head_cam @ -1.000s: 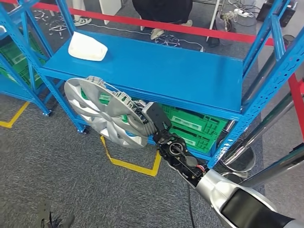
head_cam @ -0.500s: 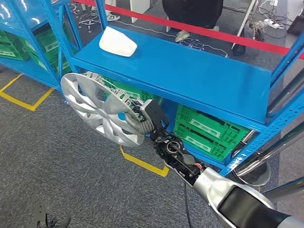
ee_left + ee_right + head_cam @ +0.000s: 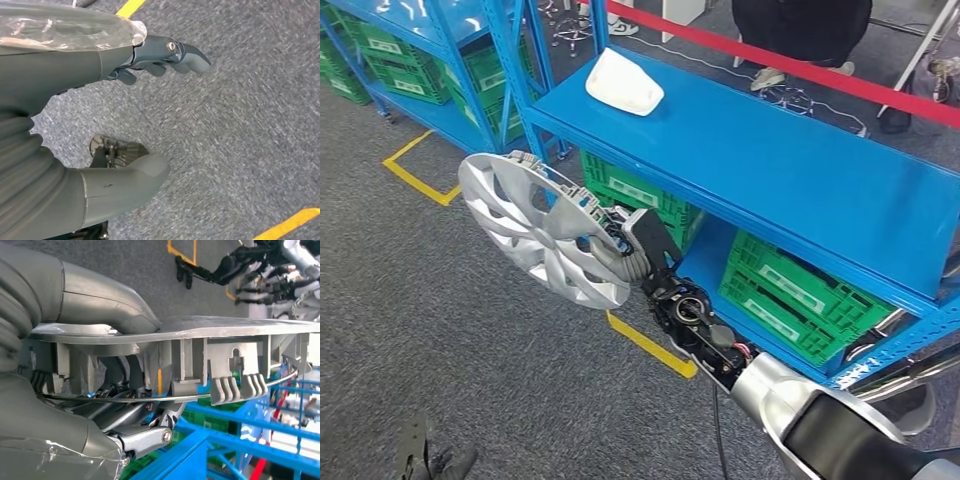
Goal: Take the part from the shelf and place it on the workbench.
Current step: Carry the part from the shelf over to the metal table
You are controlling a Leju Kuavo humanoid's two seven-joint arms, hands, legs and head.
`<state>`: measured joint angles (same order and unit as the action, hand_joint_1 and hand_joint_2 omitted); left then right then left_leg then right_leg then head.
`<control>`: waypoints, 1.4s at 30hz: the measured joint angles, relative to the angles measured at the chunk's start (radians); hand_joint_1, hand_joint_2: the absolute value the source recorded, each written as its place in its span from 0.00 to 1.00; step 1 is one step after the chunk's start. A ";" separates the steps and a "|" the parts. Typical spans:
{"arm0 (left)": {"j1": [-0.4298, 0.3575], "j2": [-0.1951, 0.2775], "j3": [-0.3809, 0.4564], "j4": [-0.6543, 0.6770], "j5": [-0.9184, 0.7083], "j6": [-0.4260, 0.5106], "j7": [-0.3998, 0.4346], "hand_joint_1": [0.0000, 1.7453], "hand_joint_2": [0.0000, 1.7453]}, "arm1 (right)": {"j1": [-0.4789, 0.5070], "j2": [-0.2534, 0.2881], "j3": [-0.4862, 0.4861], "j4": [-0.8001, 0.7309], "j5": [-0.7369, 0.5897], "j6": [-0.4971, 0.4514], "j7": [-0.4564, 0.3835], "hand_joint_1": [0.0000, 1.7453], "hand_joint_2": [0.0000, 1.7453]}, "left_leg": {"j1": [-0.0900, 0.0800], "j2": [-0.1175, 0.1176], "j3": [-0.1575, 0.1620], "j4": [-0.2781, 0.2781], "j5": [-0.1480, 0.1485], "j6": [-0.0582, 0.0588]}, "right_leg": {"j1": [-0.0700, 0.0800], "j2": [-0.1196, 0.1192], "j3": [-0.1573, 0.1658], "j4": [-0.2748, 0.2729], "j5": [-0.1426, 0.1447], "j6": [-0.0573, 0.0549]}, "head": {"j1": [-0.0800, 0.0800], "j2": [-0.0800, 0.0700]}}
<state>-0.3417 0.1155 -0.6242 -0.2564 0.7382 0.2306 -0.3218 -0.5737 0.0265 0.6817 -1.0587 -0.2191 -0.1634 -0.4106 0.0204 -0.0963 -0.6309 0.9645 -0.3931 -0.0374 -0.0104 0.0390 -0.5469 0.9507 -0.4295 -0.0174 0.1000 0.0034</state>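
Observation:
My right hand (image 3: 626, 250) grips a silver wheel cover (image 3: 535, 230) by its rim, holding it in the air on edge in front of the blue shelf (image 3: 773, 170), above the grey carpet. In the right wrist view the thumb (image 3: 102, 302) lies over the cover's face and darker fingers hook behind its rim (image 3: 211, 357). A white part (image 3: 623, 81) lies on the shelf's far-left corner. My left hand (image 3: 151, 52) hangs over the carpet with its fingers apart and nothing in it.
Green crates (image 3: 803, 285) fill the lower shelf level. Yellow floor tape (image 3: 652, 345) runs below my right arm. A red barrier tape (image 3: 803, 70) and a seated person's legs (image 3: 803, 25) are behind the shelf. A second blue rack (image 3: 418, 60) stands at the left.
The whole picture has slid rightwards and the shelf looks nearer, so the camera has turned. The wheel cover stays in my right hand's grip, held at about the same spot.

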 joint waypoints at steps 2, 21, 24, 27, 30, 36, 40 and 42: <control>-0.004 0.000 -0.002 0.000 -0.001 0.003 0.002 0.00 1.00 | -0.002 0.000 0.000 0.000 0.004 0.003 0.000 1.00 1.00 | -0.003 0.056 -0.056 0.113 -0.056 -0.004 | 0.003 -0.024 0.003 -0.006 0.003 -0.011 | -0.009 0.000; -0.024 -0.001 -0.007 0.001 0.002 0.002 0.050 0.00 1.00 | -0.003 -0.002 -0.013 0.026 0.023 0.038 -0.014 1.00 1.00 | -0.006 0.056 0.021 -0.025 0.017 0.040 | 0.009 -0.043 -0.142 0.322 -0.148 0.032 | 0.010 0.000; -0.026 -0.002 -0.013 0.001 0.001 0.002 0.051 0.00 1.00 | -0.005 -0.002 -0.014 0.033 0.024 0.040 -0.014 1.00 1.00 | -0.005 0.018 0.019 -0.020 0.016 0.036 | 0.006 0.000 -0.063 0.131 -0.035 0.024 | 0.017 0.000; -0.028 -0.003 -0.016 0.001 0.001 0.001 0.055 0.00 1.00 | -0.008 -0.002 -0.015 0.036 0.026 0.044 -0.018 1.00 1.00 | -0.004 -0.011 0.005 -0.017 0.023 0.019 | 0.003 0.037 -0.015 0.028 -0.010 0.019 | 0.017 0.000; -0.024 -0.001 -0.016 0.002 0.003 0.000 0.058 0.00 1.00 | -0.009 -0.002 -0.015 0.037 0.027 0.047 -0.019 1.00 1.00 | -0.004 -0.006 -0.009 -0.006 0.018 0.004 | 0.001 0.005 -0.005 0.011 -0.005 0.004 | 0.009 0.000; -0.025 -0.002 -0.020 0.004 0.008 -0.003 0.067 0.00 1.00 | -0.010 -0.002 -0.015 0.042 0.027 0.053 -0.021 1.00 1.00 | -0.004 0.086 -0.149 0.283 -0.097 -0.012 | 0.004 -0.068 0.000 0.001 -0.004 -0.012 | -0.013 0.000; -0.029 0.000 -0.020 0.004 0.016 -0.007 0.068 0.00 1.00 | -0.012 -0.002 -0.015 0.043 0.029 0.061 -0.022 1.00 1.00 | -0.008 0.141 -0.015 0.030 0.010 -0.006 | 0.010 -0.106 0.002 0.006 -0.013 0.000 | -0.018 0.000; -0.031 0.000 -0.021 0.005 0.018 -0.007 0.068 0.00 1.00 | -0.016 -0.002 -0.015 0.043 0.030 0.061 -0.023 1.00 1.00 | -0.015 0.149 0.010 -0.019 0.016 0.006 | 0.016 -0.123 0.004 0.008 -0.020 0.010 | -0.013 0.000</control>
<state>-0.3730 0.1153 -0.6447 -0.2518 0.7557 0.2235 -0.2536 -0.5892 0.0242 0.6671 -1.0155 -0.1889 -0.1021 -0.4333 0.0054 0.0529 -0.6213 0.9457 -0.3767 -0.0315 0.0059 -0.0837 -0.5426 0.9586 -0.4496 -0.0075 0.0870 0.0034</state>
